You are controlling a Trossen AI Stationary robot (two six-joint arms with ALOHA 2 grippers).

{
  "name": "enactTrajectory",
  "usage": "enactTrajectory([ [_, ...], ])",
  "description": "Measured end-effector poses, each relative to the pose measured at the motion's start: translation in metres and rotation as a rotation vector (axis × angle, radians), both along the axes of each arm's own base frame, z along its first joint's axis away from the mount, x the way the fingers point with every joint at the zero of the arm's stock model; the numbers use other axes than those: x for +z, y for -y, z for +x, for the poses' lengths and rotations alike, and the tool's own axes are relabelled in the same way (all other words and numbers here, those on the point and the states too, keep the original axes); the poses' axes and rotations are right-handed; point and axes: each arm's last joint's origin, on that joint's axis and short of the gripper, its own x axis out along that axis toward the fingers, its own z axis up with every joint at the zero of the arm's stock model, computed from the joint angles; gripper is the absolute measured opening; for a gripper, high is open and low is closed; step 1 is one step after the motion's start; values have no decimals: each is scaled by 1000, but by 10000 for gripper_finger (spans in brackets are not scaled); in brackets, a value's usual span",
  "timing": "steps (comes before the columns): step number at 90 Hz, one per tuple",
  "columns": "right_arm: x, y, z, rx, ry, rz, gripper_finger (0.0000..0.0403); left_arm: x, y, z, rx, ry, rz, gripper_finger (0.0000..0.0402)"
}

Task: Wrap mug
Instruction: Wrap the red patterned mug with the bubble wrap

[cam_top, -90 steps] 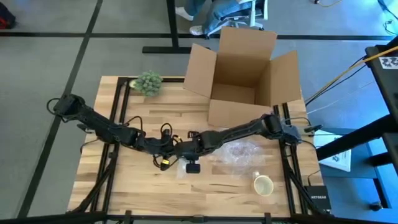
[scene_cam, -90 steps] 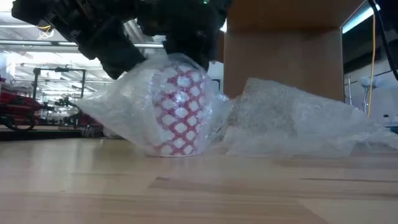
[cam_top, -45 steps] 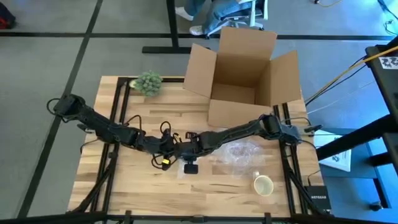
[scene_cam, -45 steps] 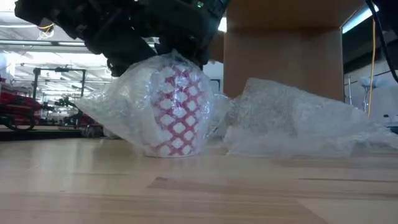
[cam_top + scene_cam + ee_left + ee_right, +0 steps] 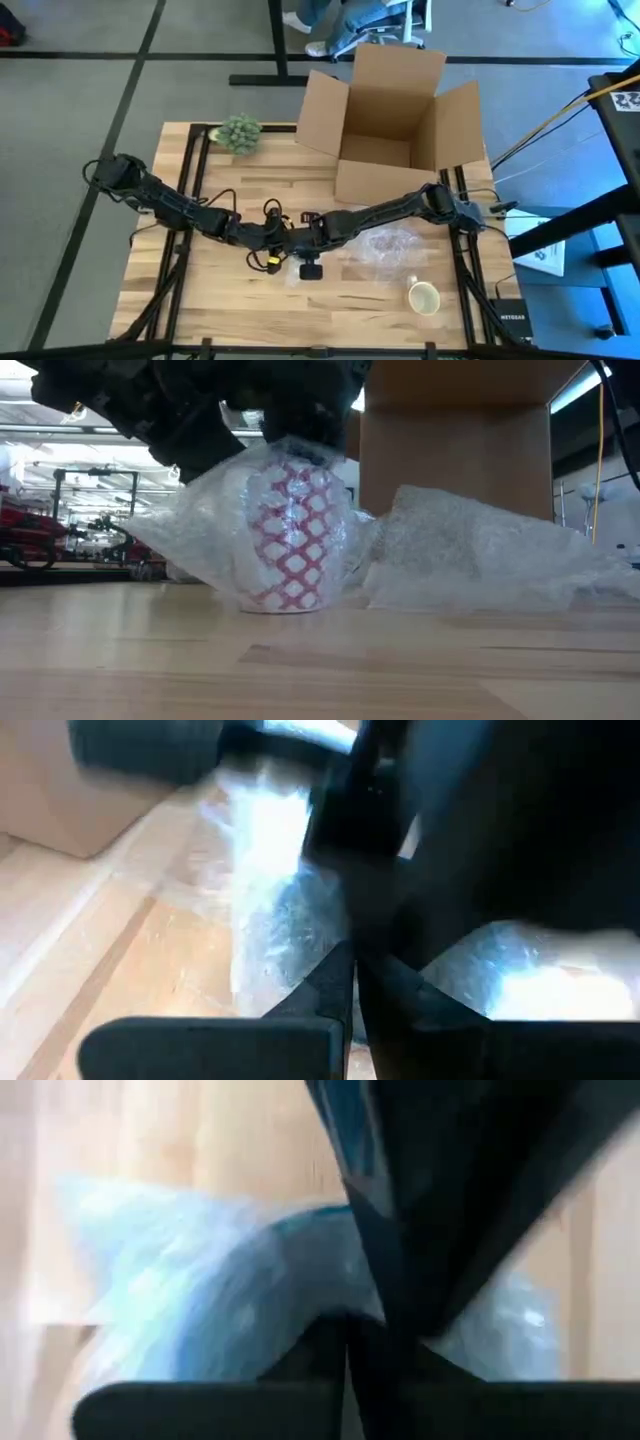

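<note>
Mug (image 5: 290, 535) stands upright on the table (image 5: 200, 300), near the middle, just in front of the cardboard box. White body with red lattice pattern, seen through clear bubble wrap (image 5: 200, 540) draped over its top and down both sides. Wrap is crinkled and glossy, flares out at about the mug's mid-height on the low view's left, and runs on into a larger loose heap of bubble wrap (image 5: 480, 555) beside the mug. In the high view the heap (image 5: 385, 245) lies right of the grippers; the mug itself is hidden under the arms there.

Both grippers meet over the mug top. Left gripper (image 5: 275, 238) comes in from the table's left side, right gripper (image 5: 305, 235) from the right; they sit nearly touching. In both wrist views each arm's own fingers (image 5: 330, 995) (image 5: 335, 1345) look pressed together on the plastic film, so each probably pinches the wrap, though blur makes this uncertain.

Farther out: open cardboard box (image 5: 395, 120) at the table's far edge, flaps up. Green leafy ball (image 5: 238, 132) at the far left corner. Second mug (image 5: 423, 297), pale, open side up, near the front right.
</note>
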Motion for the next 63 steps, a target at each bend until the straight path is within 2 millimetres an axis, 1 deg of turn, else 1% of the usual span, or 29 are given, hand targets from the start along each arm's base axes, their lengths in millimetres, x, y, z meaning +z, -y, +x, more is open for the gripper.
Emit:
enactTrajectory([
  [5,13,1,-3,-3,37,-3,1,0,0,0,4,1,3,1],
  [9,28,2,-8,-6,58,-6,1,0,0,0,5,0,3,1],
  [17,45,7,-16,-22,79,-31,1,-2,-1,-1,2,-15,6,1],
  [20,49,8,-18,-32,86,-46,1,-4,-1,-2,-7,-32,4,1],
  [28,50,11,-17,-54,99,-81,1,-14,-1,-5,-17,-96,18,1],
  [34,48,15,-17,-64,92,-92,1,-6,-1,-3,-15,-46,4,1],
  [38,42,14,-14,-63,92,-90,1,-3,0,-1,-15,-25,-4,1],
  [45,28,14,-13,-58,53,-94,1,-8,0,-3,-16,-55,5,1],
  [51,21,14,-15,-60,17,-115,1,-6,0,-2,-15,-41,1,1],
  [55,21,14,-15,-65,12,-124,1,-4,0,-1,-15,-30,-3,1],
  [63,36,15,-27,-85,-20,-100,1,-5,0,-2,-15,-36,-1,1],
])
